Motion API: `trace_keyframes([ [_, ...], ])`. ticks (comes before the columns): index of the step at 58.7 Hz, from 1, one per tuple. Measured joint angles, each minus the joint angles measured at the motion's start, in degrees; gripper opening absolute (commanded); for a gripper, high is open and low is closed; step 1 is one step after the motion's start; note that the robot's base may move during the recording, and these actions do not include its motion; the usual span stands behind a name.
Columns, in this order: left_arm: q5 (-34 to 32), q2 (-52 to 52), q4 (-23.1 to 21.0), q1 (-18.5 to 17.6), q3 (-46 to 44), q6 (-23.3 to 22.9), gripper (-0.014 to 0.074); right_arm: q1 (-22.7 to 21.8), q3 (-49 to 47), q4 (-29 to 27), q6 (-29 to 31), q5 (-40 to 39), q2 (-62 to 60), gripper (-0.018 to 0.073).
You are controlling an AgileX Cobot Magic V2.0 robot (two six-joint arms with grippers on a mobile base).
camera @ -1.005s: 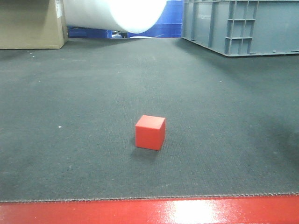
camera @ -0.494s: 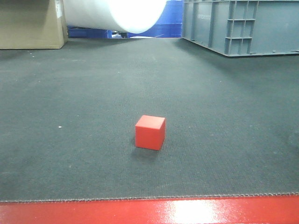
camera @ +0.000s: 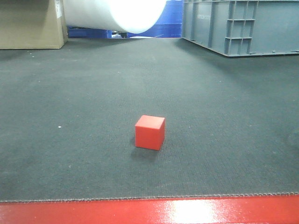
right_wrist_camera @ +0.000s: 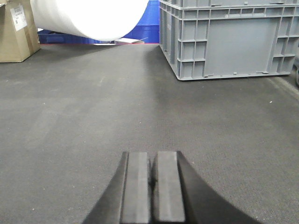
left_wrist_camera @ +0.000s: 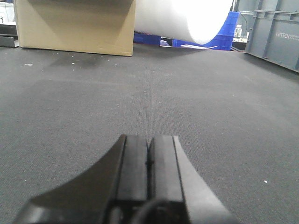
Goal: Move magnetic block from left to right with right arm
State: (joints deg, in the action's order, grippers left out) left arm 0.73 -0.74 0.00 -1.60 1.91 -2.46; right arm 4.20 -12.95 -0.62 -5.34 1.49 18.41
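Left pincer point(left_wrist_camera: 148, 161) clenched, pads point(left_wrist_camera: 133, 168) pressed flat together, nothing between them, well above dark grey mat. Right pincer point(right_wrist_camera: 152, 186) likewise clenched, pads point(right_wrist_camera: 136, 191) meeting along a thin seam, holding nothing, also well above the mat. Neither pincer seen in the front view. Magnetic block point(camera: 150, 132) resting flat on the grey mat point(camera: 84, 102) covering the desk, near the middle of the front view and toward the near edge, one corner turned slightly toward the camera; not visible in either wrist view. Red glossy strip point(camera: 149, 212) along the mat's near border. Behind: cardboard box point(camera: 30, 23) at far left, large white roll point(camera: 117, 14) in the centre back, blue crates point(camera: 170, 21) beyond it, grey plastic crate point(camera: 243, 25) at far right, all well apart from the block. Against the earlier front frames: block in the same spot, same orientation; a faint dark patch at the right edge of the mat a second ago, no longer there, only a slight smudge low at that edge; otherwise no visible change.
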Motion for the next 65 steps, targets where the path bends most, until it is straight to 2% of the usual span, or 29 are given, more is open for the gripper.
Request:
trace_keyframes([
  [27,0.00,0.00,0.00,0.00,0.00,0.00,-0.0116,-0.12,14.10,0.00,0.00,-2.07,-17.01,0.0051],
  [65,0.00,0.00,0.00,0.00,0.00,0.00,-0.0116,-0.12,14.66,0.00,0.00,-1.49,-18.95,0.0051],
])
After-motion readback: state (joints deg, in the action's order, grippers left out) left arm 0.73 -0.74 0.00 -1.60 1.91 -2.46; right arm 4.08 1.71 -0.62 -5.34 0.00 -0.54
